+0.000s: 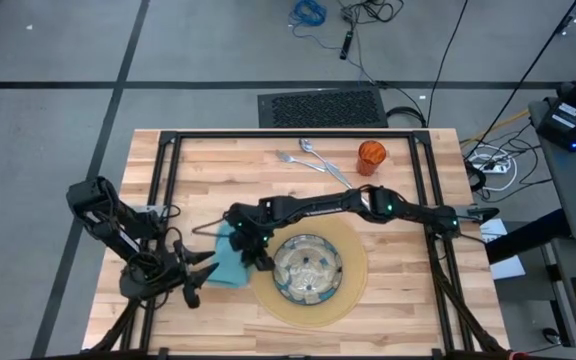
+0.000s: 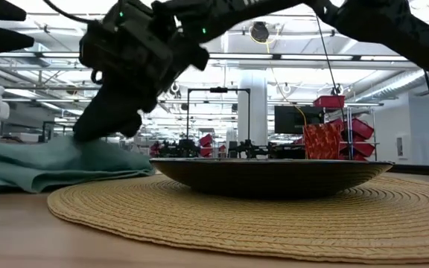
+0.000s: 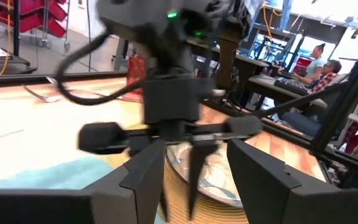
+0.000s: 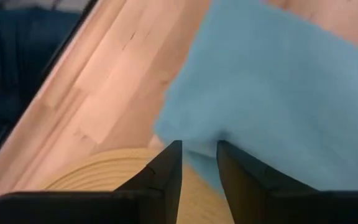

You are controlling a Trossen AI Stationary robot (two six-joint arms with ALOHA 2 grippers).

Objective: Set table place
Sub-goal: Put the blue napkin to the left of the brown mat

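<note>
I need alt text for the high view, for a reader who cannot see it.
Right gripper reaches over a teal napkin beside a glass plate on a round tan mat; left gripper waits at the napkin's other side.

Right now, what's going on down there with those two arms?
Right gripper fingers open at teal cloth napkin edge, beside round tan mat. Left gripper open, waiting near napkin. Nothing held.

A robotics lab or workshop: the low view shows an open hall with ceiling ducts and lights, red parts bins (image 2: 346, 119) on shelving at right and a monitor (image 2: 289, 117) mid-frame. Cables (image 1: 368, 20) sprawl over grey floor (image 1: 48, 60) at the high view's top.
</note>
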